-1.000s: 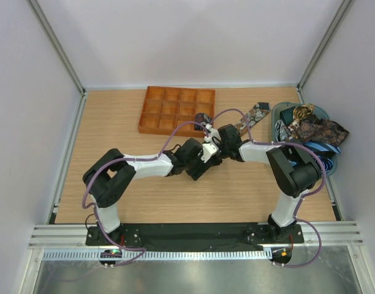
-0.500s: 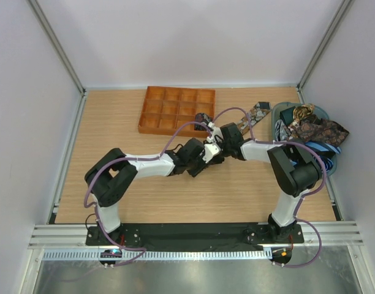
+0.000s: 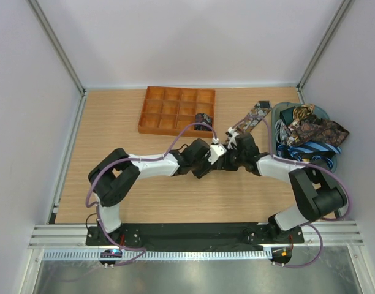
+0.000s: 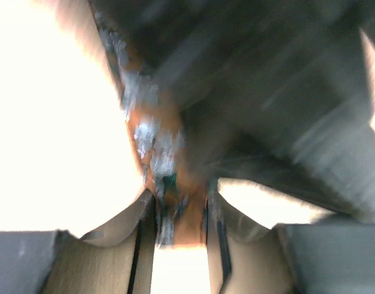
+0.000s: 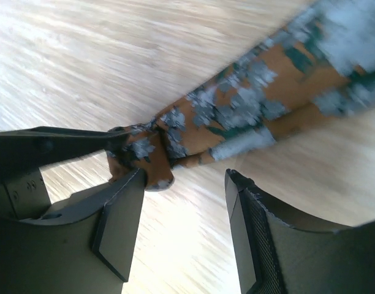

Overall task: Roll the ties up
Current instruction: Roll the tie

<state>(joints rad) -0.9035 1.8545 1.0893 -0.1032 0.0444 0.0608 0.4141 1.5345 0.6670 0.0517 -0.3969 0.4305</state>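
Note:
A brown paisley tie [image 3: 256,113] lies stretched from the blue bin toward the table's middle. My left gripper [image 4: 178,202] is shut on its narrow end [image 4: 172,211], which stands pinched between the two fingers. In the top view the left gripper [image 3: 219,154] and the right gripper [image 3: 232,151] meet tip to tip. My right gripper [image 5: 184,184] is open; the tie [image 5: 236,116] end rests against its left finger [image 5: 123,214] and the gap between the jaws holds nothing. A rolled tie [image 3: 204,118] sits in the orange tray [image 3: 166,110].
A blue bin [image 3: 327,164] at the right wall holds several loose paisley and striped ties [image 3: 313,131]. The orange gridded tray stands at the back, left of the stretched tie. Cables loop over both arms.
My right gripper has opened and let go of the tie end while its arm swung nearer and rightward. My left gripper has closed on that end.

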